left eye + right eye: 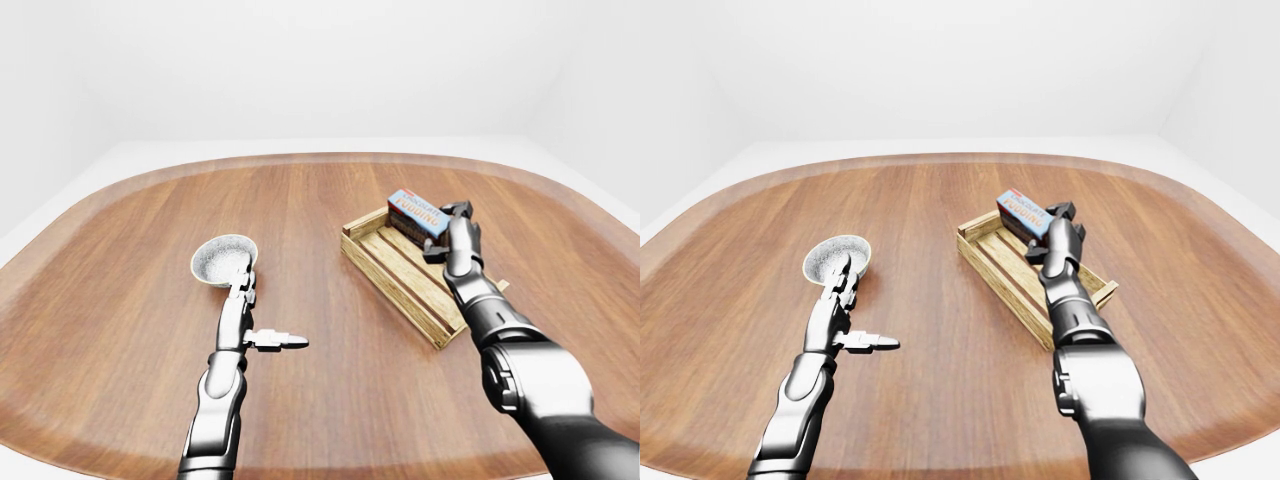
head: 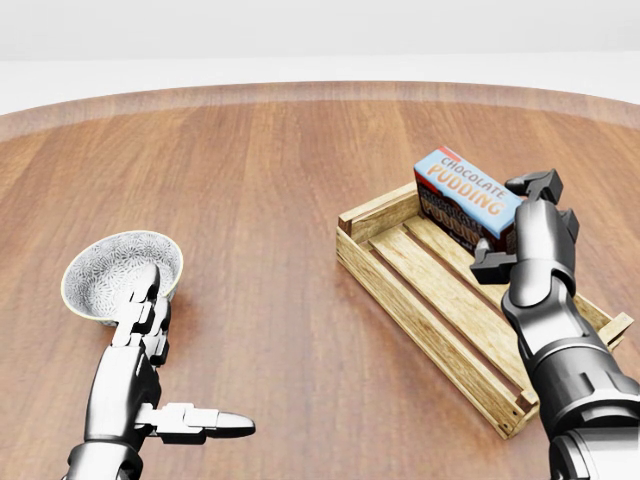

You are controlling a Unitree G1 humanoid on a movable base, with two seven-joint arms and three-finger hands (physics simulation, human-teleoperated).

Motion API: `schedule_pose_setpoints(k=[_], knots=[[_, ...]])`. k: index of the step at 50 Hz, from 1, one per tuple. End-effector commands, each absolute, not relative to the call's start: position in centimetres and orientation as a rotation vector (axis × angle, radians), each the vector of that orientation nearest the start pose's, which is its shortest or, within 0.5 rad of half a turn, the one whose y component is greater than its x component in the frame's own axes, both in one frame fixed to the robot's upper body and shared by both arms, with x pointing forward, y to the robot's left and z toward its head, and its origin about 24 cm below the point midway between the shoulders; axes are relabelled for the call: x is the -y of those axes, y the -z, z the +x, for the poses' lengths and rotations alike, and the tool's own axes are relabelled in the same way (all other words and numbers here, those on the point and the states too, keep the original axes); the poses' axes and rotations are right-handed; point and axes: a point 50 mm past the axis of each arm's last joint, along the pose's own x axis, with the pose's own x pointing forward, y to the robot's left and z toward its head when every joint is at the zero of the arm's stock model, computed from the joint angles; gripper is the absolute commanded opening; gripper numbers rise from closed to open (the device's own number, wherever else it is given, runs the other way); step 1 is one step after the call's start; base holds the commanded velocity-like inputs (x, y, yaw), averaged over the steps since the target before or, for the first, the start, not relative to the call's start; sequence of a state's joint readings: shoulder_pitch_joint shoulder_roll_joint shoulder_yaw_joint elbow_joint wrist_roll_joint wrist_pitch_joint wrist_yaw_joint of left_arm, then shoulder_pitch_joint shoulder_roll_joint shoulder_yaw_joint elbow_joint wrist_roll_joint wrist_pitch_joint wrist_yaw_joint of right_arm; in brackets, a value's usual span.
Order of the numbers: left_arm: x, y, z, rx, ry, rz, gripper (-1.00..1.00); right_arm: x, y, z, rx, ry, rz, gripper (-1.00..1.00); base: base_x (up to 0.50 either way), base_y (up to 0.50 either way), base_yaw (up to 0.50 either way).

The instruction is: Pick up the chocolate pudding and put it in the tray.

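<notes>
1. Gripping the chocolate pudding (image 2: 468, 196), the right hand (image 2: 527, 233) holds the box tilted over the tray's (image 2: 420, 308) upper-right end in the head view.
2. Left-eye view: the left hand (image 1: 246, 318), fingers spread and empty, lies left of the tray, its fingertips by the bowl (image 1: 222, 258).
3. Right-eye view: the tray rests on the table (image 1: 940, 400).

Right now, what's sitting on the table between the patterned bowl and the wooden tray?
Nothing: in the head view, only bare wood table separates the bowl from the tray. The left hand sits below the bowl, not between.
</notes>
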State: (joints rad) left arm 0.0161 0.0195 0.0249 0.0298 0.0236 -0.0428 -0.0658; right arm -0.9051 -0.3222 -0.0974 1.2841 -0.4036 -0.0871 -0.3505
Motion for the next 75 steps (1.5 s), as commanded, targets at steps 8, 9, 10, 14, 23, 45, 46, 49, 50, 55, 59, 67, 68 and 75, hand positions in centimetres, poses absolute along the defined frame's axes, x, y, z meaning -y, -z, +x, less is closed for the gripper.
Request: schedule_pose_setpoints(k=[8,9,10,14,23,45,46,49,50,55,59,67,68,75], knots=[[-15.6,-3.4,25.1,-0.009,0.038,0.044,1.00,24.1,-7.2,37.8,-0.214,0.408,-0.616,-1.00,0.00,0.00,0.00],[-15.6,-3.5,25.0,-0.008,0.038,0.044,1.00,24.2,-7.0,37.7,-0.218,0.408,-0.617,-1.00,0.00,0.00,0.00],[-15.6,-3.5,25.0,-0.008,0.038,0.044,1.00,24.2,-7.0,37.7,-0.220,0.409,-0.618,-1.00,0.00,0.00,0.00],[-15.6,-3.5,25.0,-0.008,0.039,0.044,1.00,24.4,-6.6,37.5,-0.234,0.413,-0.617,-1.00,0.00,0.00,0.00],[-15.6,-3.5,24.9,-0.008,0.041,0.045,1.00,24.5,-5.0,36.6,-0.275,0.419,-0.634,-1.00,0.00,0.00,0.00],[-15.6,-3.6,25.0,-0.008,0.042,0.045,1.00,24.7,-3.6,35.8,-0.320,0.421,-0.640,-1.00,0.00,0.00,0.00],[-15.6,-3.6,25.0,-0.007,0.042,0.046,1.00,24.7,-3.5,35.7,-0.322,0.422,-0.641,-1.00,0.00,0.00,0.00],[-15.6,-3.6,25.0,-0.008,0.042,0.046,1.00,24.8,-3.0,35.3,-0.337,0.428,-0.650,-1.00,0.00,0.00,0.00],[-15.6,-3.6,25.0,-0.008,0.042,0.046,1.00,24.8,-2.5,35.0,-0.349,0.431,-0.657,-1.00,0.00,0.00,0.00],[-15.6,-3.6,25.0,-0.008,0.042,0.045,1.00,24.9,-2.2,34.8,-0.356,0.433,-0.668,-1.00,0.00,0.00,0.00],[-15.6,-3.6,25.0,-0.008,0.042,0.045,1.00,25.1,-2.5,34.9,-0.353,0.433,-0.665,-1.00,0.00,0.00,0.00],[-15.6,-3.6,25.0,-0.008,0.042,0.045,1.00,25.1,-2.2,34.7,-0.360,0.431,-0.671,-1.00,0.00,0.00,0.00],[-15.6,-3.6,25.0,-0.008,0.042,0.046,1.00,25.1,-2.2,34.7,-0.360,0.431,-0.672,-1.00,0.00,0.00,0.00],[-15.6,-3.6,25.0,-0.008,0.042,0.046,1.00,25.2,-1.9,34.5,-0.367,0.433,-0.676,-1.00,0.00,0.00,0.00]])
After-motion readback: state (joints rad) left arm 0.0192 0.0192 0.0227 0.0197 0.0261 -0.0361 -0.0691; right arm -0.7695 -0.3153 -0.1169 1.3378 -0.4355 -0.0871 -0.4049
